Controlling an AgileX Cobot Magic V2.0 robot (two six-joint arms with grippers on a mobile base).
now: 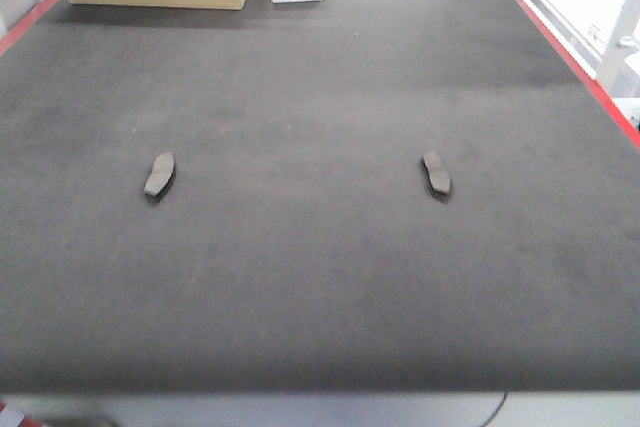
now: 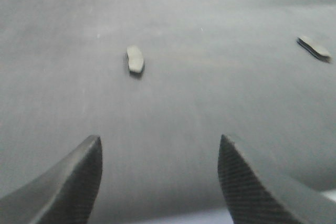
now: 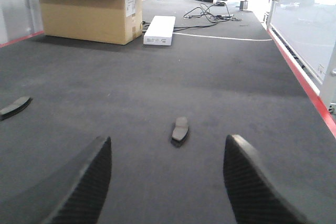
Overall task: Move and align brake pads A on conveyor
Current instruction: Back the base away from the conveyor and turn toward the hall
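Left gripper (image 2: 160,139) and right gripper (image 3: 169,139), both released and empty, hover over the conveyor (image 1: 320,287), facing the left pad (image 1: 159,174) and right pad (image 1: 436,174); reaching forward to grasp seems next.

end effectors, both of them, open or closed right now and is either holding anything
left end effector: open, holding nothing
right end effector: open, holding nothing

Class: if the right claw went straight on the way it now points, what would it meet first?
Can't say for sure; the pad on the belt is lying just ahead in line with the gap of the open right claw. But height is hard to judge, so the claw might meet it or might pass above it.
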